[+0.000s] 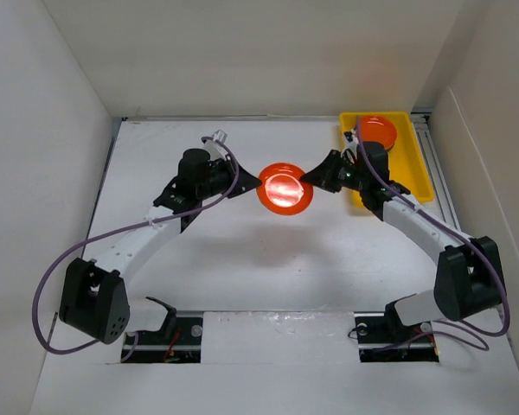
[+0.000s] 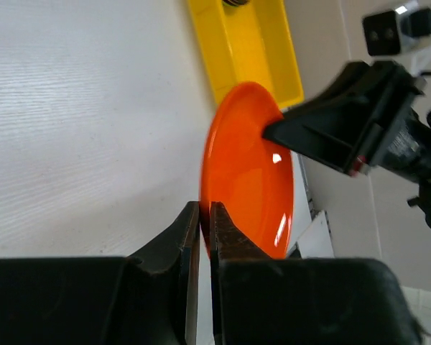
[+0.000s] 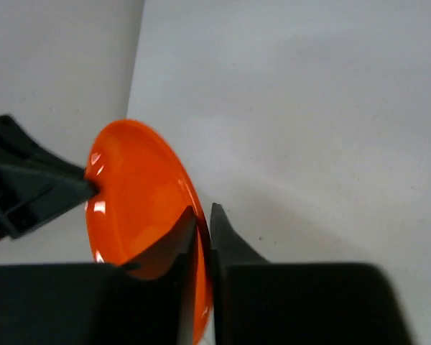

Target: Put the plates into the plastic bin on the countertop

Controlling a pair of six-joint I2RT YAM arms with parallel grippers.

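arm bases (image 1: 160, 335): bolted at the near edge, one each side, purple cables (image 1: 41, 298) looping off them
countertop (image 1: 242, 259): plain white, with a soft shadow right under the middle of the action
left gripper (image 1: 247, 184): reaching in from the left, claw pressed together on the left rim of the held orange plate (image 1: 285, 189). the wrist view shows the rim wedged between the two fingers (image 2: 189, 237)
right gripper (image 1: 309, 179): coming in from the right, claw pinching the opposite rim of the same plate. up close the orange edge sits in the slit between its fingers (image 3: 226, 233)
held orange plate: hanging between both claws above the middle of the countertop, glossy face up, not in the bin
yellow bin (image 1: 420, 169): far right corner of the countertop, partly behind the right arm
second orange plate (image 1: 381, 130): already lying in the far end of the bin
white walls (image 1: 259, 52): boxing it all in at the back and sides
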